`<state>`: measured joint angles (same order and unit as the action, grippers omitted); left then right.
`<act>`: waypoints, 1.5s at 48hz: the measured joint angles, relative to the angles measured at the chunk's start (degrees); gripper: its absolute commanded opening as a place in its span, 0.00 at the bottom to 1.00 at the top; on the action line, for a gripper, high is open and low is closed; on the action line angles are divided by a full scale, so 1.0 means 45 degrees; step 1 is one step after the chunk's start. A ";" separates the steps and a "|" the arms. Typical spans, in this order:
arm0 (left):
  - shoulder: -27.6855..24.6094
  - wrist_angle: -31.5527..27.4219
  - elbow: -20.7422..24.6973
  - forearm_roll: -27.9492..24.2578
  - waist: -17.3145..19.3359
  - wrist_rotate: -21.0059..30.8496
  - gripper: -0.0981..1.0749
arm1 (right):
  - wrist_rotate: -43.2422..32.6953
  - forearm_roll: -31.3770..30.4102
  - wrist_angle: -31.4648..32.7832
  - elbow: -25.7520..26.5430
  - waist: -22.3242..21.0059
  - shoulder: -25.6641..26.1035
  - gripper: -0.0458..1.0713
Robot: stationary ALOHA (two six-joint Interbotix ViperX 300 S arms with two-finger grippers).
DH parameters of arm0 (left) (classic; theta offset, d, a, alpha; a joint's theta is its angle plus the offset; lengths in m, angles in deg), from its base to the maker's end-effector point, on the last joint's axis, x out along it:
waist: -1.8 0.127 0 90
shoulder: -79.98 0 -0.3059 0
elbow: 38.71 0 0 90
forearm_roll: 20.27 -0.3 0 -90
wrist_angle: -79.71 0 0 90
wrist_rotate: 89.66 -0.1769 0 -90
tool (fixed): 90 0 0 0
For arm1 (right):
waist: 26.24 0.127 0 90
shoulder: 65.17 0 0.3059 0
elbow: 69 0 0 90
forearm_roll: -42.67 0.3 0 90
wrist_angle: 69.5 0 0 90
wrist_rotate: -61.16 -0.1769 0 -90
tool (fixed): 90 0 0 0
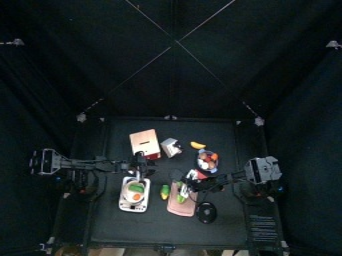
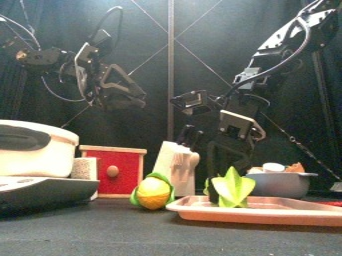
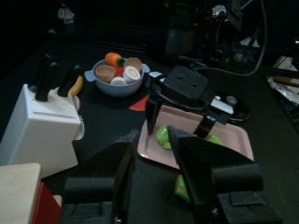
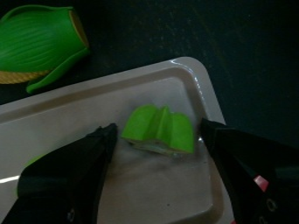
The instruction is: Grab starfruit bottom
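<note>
The starfruit (image 4: 162, 128), a small yellow-green ridged piece, lies on the pink tray (image 4: 105, 188). In the front view the starfruit (image 2: 231, 188) stands on the left part of the tray (image 2: 274, 211). My right gripper (image 4: 158, 133) is open just above it, with one jaw on each side and not touching it. The right gripper also shows in the front view (image 2: 218, 130) and in the top view (image 1: 194, 184). My left gripper (image 3: 158, 157) is open and empty. It hangs raised over the table's left side (image 2: 120, 92). The left wrist view shows the starfruit (image 3: 165, 136) under the right gripper.
A green and yellow piece (image 2: 154, 192) lies just left of the tray. Behind stand a white knife block (image 2: 175, 160), a red drawer box (image 2: 114, 166) and a bowl of toy food (image 2: 281, 181). A white appliance (image 2: 34, 150) stands at the left.
</note>
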<state>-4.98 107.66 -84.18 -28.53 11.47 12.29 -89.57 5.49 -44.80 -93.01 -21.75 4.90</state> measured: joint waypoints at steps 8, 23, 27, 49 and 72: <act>0.0000 0.0000 0.0000 0.0000 0.0000 0.0000 0.72 | 0.0000 -0.0020 0.0000 0.0000 0.0000 0.0000 0.97; 0.0000 0.0000 0.0000 0.0000 0.0020 0.0000 0.72 | 0.0000 -0.0117 0.0000 0.0000 0.0000 0.0000 0.96; 0.0000 0.0000 0.0000 0.0000 0.0000 0.0000 0.72 | 0.0000 -0.0117 0.0020 0.0000 0.0000 0.0000 0.95; 0.0000 0.0000 0.0000 0.0000 0.0000 0.0000 0.72 | 0.0000 -0.0098 0.0156 0.0137 0.0020 0.0000 0.68; 0.0000 0.0000 0.0000 0.0020 0.0020 0.0000 0.72 | 0.0020 -0.0098 0.1660 0.0586 0.0156 0.0527 0.67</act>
<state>-4.98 107.66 -84.18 -28.44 11.56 12.29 -89.49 5.05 -37.33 -90.38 -21.05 7.28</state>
